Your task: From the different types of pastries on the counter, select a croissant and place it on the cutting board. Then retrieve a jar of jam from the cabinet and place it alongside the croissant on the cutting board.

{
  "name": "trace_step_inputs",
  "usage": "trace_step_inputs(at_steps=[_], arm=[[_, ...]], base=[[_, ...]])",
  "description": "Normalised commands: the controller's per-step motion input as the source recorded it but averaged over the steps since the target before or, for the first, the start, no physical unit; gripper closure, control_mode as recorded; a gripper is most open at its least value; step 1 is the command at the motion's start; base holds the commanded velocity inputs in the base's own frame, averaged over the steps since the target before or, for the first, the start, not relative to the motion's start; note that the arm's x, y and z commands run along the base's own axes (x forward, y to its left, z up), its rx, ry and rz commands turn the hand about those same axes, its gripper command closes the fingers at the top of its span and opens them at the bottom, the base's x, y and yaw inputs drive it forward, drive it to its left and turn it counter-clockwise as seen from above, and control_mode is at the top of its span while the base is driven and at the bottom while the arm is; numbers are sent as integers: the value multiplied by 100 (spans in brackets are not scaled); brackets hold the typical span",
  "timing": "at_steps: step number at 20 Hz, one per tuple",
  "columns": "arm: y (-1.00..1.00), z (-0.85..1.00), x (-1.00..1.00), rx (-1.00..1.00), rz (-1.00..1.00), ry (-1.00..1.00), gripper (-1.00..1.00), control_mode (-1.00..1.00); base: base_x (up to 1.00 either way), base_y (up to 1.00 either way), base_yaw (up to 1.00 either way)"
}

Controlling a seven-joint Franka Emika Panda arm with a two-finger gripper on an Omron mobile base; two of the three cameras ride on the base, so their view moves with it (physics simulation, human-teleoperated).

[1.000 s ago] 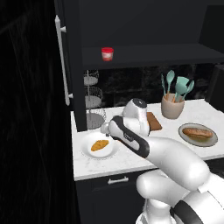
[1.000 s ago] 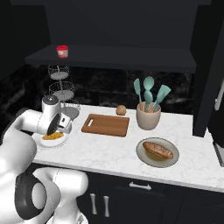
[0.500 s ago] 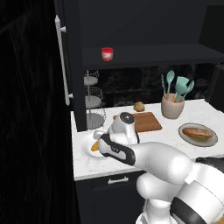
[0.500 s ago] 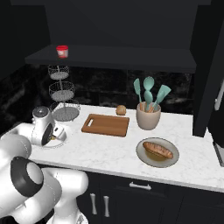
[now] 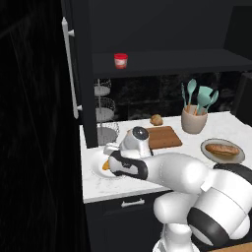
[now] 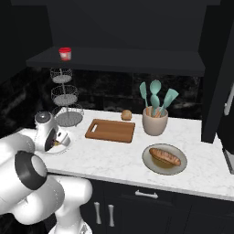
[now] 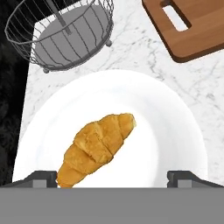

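The croissant (image 7: pixel 96 148) lies golden and oblong on a round white plate (image 7: pixel 175 127) at the counter's left end. My gripper (image 7: pixel 114 178) hangs open just above it, one fingertip on each side of the pastry's near end, touching nothing. In the left base view the hand sits low over the plate, and a bit of the croissant (image 5: pixel 105 165) shows beside it. The wooden cutting board (image 5: pixel 165 138) lies bare to the right of the plate. The red jar of jam (image 5: pixel 120 60) stands on the shelf of the open dark cabinet.
A tiered wire basket (image 6: pixel 66 100) stands right behind the plate. A round bun (image 6: pixel 126 115) sits behind the board. A cup of teal utensils (image 6: pixel 155 121) and a plate with the long loaf (image 6: pixel 165 156) are further right. The cabinet door with its silver handle (image 5: pixel 69 69) hangs open at left.
The arm has moved down, bringing the open hand low over the croissant's plate. Nothing else has moved.
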Motion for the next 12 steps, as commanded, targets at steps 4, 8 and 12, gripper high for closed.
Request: trace_step_inputs(at_steps=[4,8,12], arm=[[8,0,2,-1,-2,0,-100,-100],[21,0,35,0,-19,0,-100,-100],[14,0,28,0,-16,0,-100,-100]], base=[[0,0,0],[0,0,0],[0,0,0]])
